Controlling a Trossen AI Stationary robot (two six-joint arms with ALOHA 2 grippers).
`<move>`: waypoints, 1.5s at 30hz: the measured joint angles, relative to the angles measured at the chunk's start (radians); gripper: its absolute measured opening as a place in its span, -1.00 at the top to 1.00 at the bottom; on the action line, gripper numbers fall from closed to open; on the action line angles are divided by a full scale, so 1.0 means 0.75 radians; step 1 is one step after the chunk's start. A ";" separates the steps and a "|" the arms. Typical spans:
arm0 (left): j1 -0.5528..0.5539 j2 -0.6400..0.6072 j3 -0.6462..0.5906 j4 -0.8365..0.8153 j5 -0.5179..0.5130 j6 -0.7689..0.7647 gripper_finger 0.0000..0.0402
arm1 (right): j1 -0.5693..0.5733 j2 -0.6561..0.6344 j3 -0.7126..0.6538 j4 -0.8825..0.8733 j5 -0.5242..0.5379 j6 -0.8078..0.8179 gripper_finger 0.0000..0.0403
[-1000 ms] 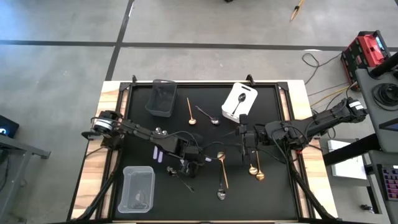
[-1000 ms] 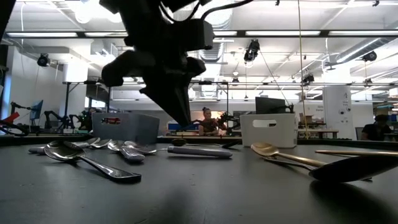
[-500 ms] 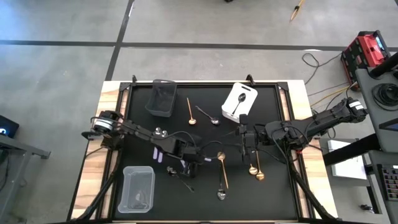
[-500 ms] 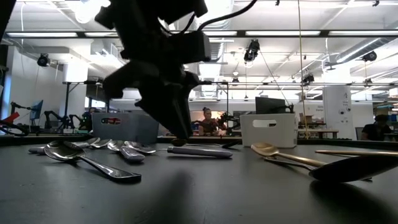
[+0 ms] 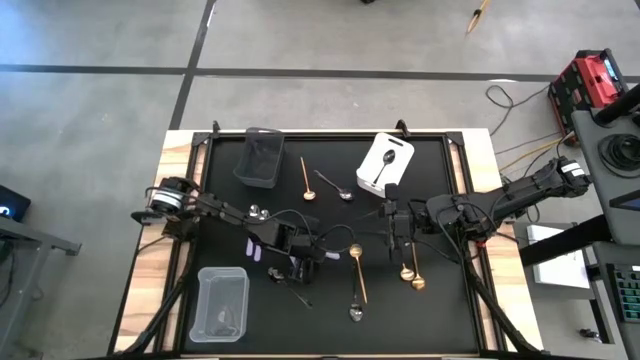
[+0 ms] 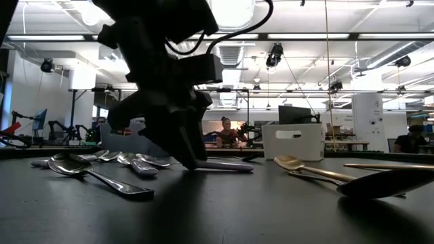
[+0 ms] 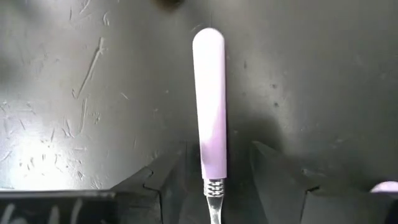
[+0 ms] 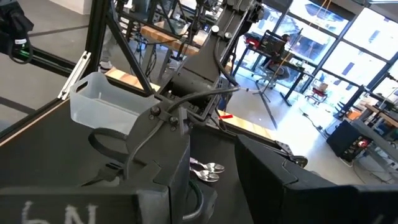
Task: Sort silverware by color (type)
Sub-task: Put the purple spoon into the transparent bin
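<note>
Left wrist view: left end effector [image 7: 214, 177] spread open, straddling the lilac-handled silver spoon [image 7: 209, 106] lying mid-table, probably pre-grasp. Next: close squarely on the handle. Right end effector [image 5: 391, 243] looks parted, empty.

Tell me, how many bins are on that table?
3, seen from above: a dark bin at upper left, a white bin right of centre at the top, and a clear bin at lower left. None seems hidden.

Bare mat [image 5: 225, 225] lower right; spoons [image 5: 355, 285] crowd centre, bins [image 5: 258, 157] at edges.
</note>
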 joint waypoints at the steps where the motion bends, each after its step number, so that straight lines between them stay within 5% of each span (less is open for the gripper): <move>1: 0.003 0.000 -0.008 0.011 0.002 -0.001 0.24 | 0.000 0.000 0.000 0.000 0.000 0.000 0.41; 21: 0.018 -0.003 -0.042 0.036 -0.004 -0.011 0.89 | 0.000 0.000 0.000 0.000 -0.001 -0.001 0.41; 45: -0.001 -0.034 0.078 -0.142 -0.006 0.079 0.98 | -0.002 0.000 0.000 0.000 0.013 0.024 0.41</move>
